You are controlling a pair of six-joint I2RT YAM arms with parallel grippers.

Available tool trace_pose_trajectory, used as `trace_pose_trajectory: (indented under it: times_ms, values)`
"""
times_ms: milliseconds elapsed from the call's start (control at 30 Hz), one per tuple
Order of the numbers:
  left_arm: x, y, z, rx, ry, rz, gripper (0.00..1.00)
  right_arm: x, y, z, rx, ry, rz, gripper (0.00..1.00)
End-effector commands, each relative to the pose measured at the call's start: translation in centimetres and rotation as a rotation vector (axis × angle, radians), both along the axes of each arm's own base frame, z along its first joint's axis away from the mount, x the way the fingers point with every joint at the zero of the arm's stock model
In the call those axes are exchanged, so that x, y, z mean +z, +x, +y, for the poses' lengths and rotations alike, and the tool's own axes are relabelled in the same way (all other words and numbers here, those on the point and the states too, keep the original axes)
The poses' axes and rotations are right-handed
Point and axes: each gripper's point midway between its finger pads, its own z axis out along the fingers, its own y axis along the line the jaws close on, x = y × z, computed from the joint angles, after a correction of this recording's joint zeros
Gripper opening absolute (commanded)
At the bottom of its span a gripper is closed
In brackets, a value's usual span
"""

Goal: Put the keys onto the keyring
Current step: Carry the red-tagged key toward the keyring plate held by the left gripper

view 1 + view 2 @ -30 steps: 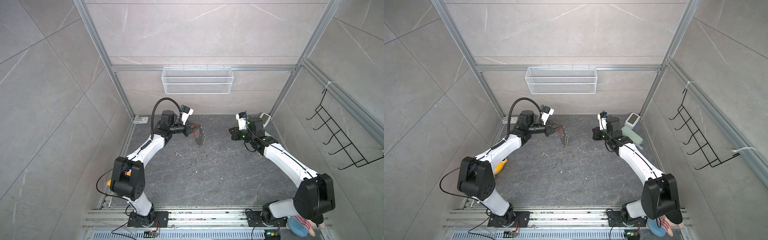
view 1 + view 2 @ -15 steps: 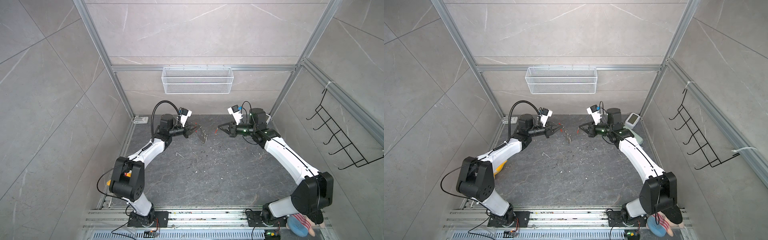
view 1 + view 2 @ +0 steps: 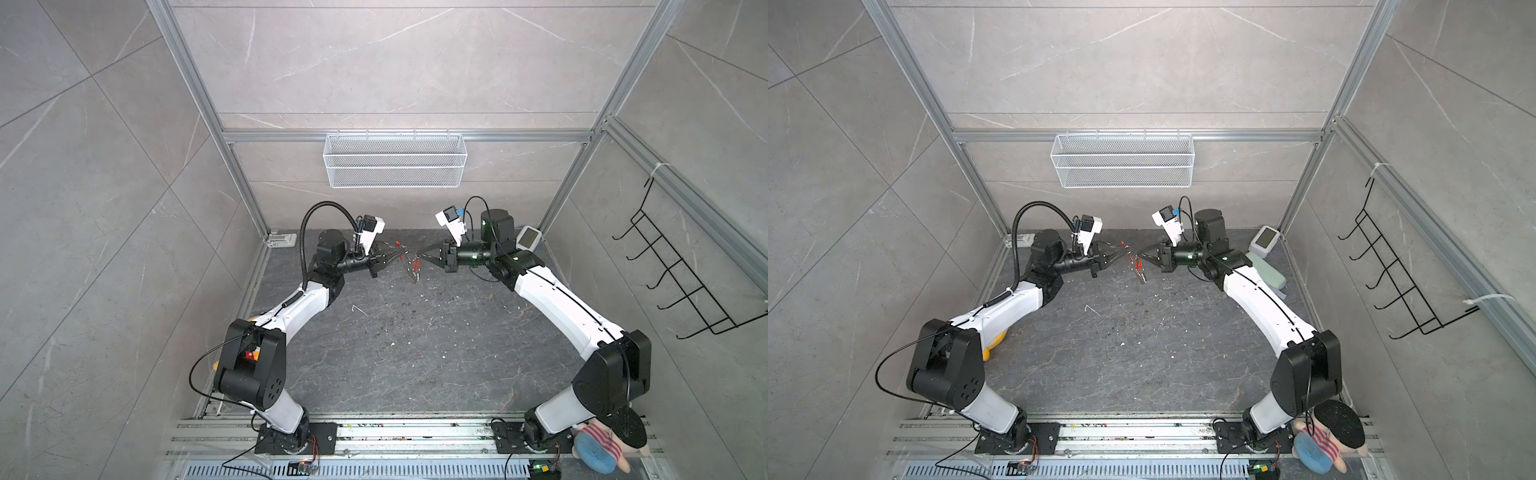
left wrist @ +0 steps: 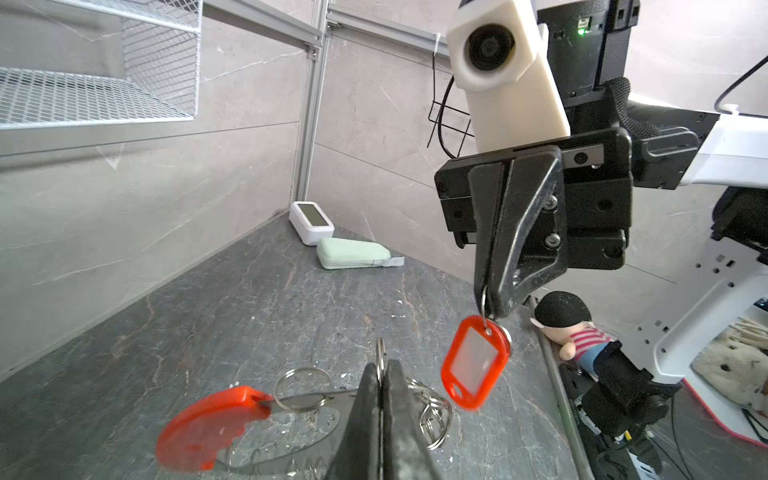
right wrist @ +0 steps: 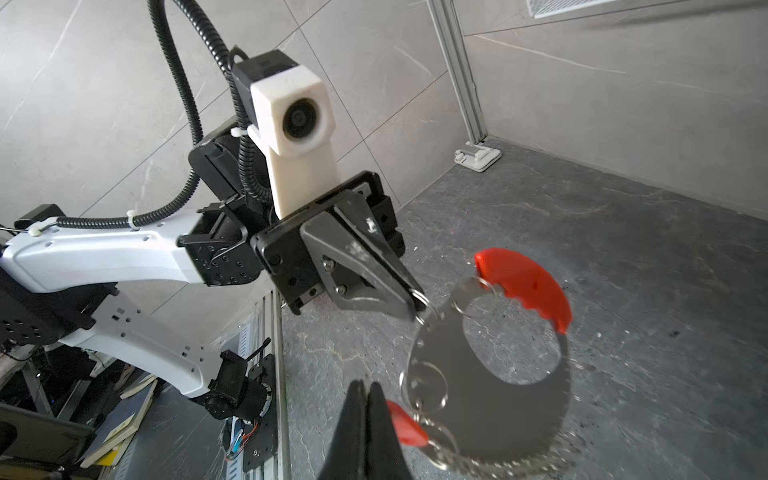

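Both grippers hover above the back middle of the floor, tip to tip. My left gripper (image 3: 398, 255) (image 4: 380, 368) is shut on a thin silver loop of the keyring (image 5: 498, 399) (image 4: 291, 449), a grey band edged with silver loops (image 4: 432, 411) and carrying a curved red strip (image 4: 203, 424) (image 5: 528, 286). The keyring hangs below the fingertips (image 3: 413, 275) (image 3: 1141, 276). My right gripper (image 3: 420, 256) (image 5: 365, 388) is shut on the small ring of the keys, whose red tag (image 4: 473, 365) (image 5: 405, 424) with a white window dangles right beside the keyring's loops.
A white wire basket (image 3: 395, 166) hangs on the back wall. A white display box (image 4: 311, 220) and a mint case (image 4: 353, 253) lie at the back right. Black wire hooks (image 3: 681, 270) are on the right wall. A plush doll (image 3: 1325, 440) sits at the front right.
Both grippers have risen and closed in on each other at the middle. The right one swung up from pointing more steeply down, bringing the red tag beside the keyring.
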Motion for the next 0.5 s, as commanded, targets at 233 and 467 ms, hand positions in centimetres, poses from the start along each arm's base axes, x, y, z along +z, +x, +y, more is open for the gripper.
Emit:
trace_pose_trajectory:
  times_ms: [233,467]
  values:
    - [6.3,-2.3,0.0,-0.115,-0.183,-0.145,0.00,1.1,1.4,0.7,-0.025,0.042,0.002,0.00]
    - [6.6,-2.1,-0.2,-0.140,-0.205,-0.114,0.00,2.4,1.2,0.4,-0.041,0.067,-0.040,0.00]
